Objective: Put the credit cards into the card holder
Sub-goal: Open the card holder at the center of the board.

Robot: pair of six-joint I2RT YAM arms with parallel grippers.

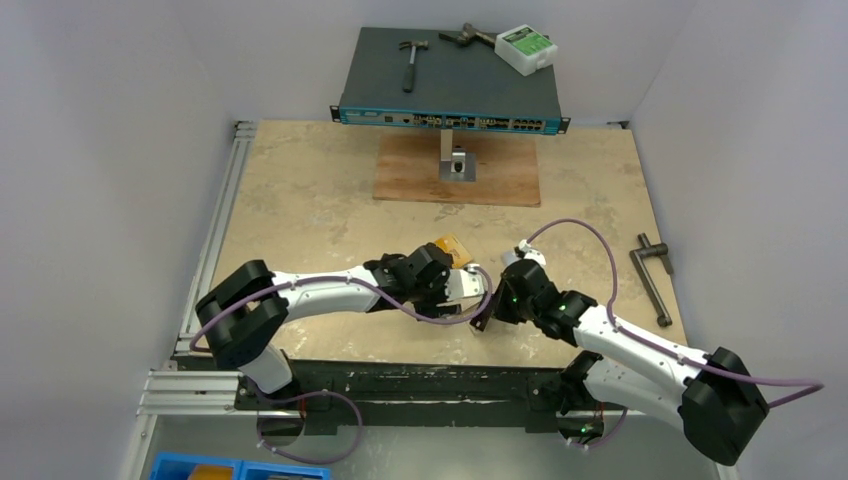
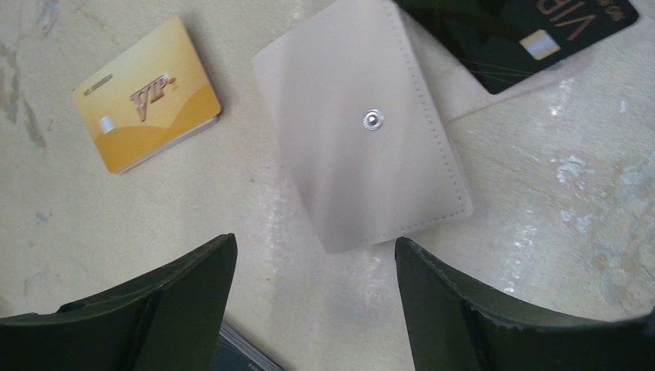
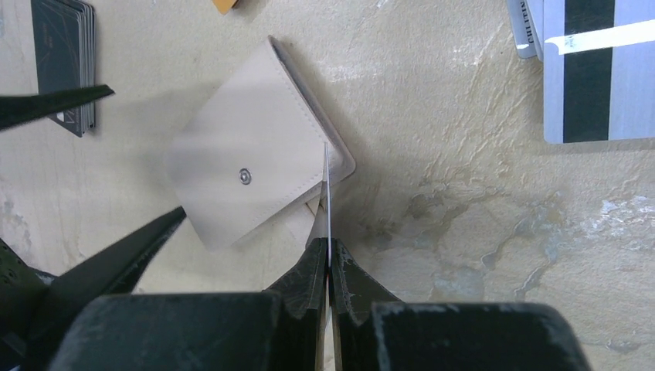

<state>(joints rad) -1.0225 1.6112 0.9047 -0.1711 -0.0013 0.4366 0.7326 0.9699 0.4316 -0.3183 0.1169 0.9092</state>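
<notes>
Left gripper [image 2: 313, 251] is wide open and holds nothing; its two dark fingers [image 2: 166, 305] hang just above the tabletop [image 2: 541, 232]. The beige card holder [image 2: 363, 124] lies flat and folded shut right in front of that gap, snap stud [image 2: 373, 119] facing up, not touching either finger. Right gripper [image 3: 328, 255] is fully closed, pinching an edge-on card [image 3: 327, 197]. The card shows only as a thin pale line in the right wrist view, but the left wrist view shows it's black. Its far end sits at the holder's right edge, by the corner nearest this gripper; can't tell whether it touches or is in a pocket. In the left wrist view an orange-yellow card [image 2: 147, 93] lies flat just left of the holder, and the black VIP card [image 2: 525, 35] held by the right gripper is at the holder's top right corner. In the right wrist view silver-grey cards [image 3: 587, 69] lie well apart to the right. In the top view both grippers meet mid-table, near the front.
</notes>
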